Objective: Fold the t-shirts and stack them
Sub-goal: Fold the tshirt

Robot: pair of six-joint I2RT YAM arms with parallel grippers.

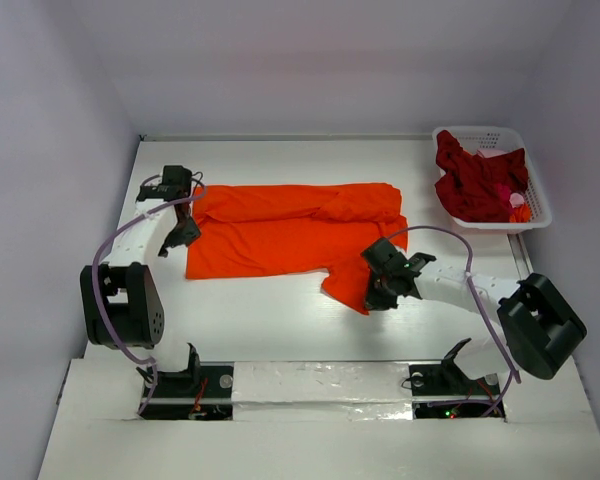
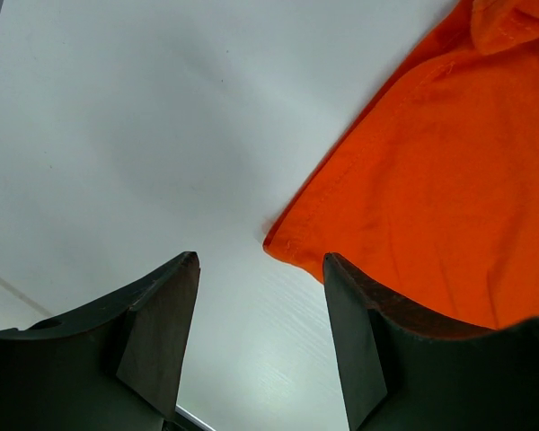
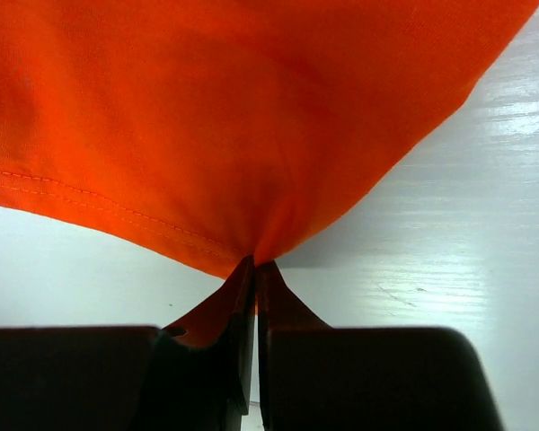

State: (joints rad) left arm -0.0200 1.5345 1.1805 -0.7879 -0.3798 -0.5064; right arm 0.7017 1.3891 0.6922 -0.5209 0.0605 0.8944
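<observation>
**Surroundings.** A white lattice basket (image 1: 536,203) sits in the far right corner of the counter (image 1: 270,325), close to the right wall. Crimson t-shirts (image 1: 473,180) are heaped inside it, with a small pink and orange item among them that cannot be identified. Walls enclose the counter on the left, right and far sides. A lilac cable loops along each arm. Nothing lies between the basket and the orange t-shirt (image 1: 270,240).

**Clearances.** Bare counter runs along the near side of the orange t-shirt up to the arm bases. There is a narrower strip on the far side, and a gap on the right before the basket.

**Task item.** The orange t-shirt lies mid-counter, spread wide left to right. Its far portion is doubled over in a rumpled fold, and a flap trails off at the near right.

**Tools.** The right tool (image 3: 254,266) is fully closed, pinching the near right flap by the stitched hem, and the cloth puckers at the grip. The left tool (image 2: 261,259) stands partly open at the shirt's left edge. Its fingers hover above the counter near a cloth corner and grasp nothing.
</observation>
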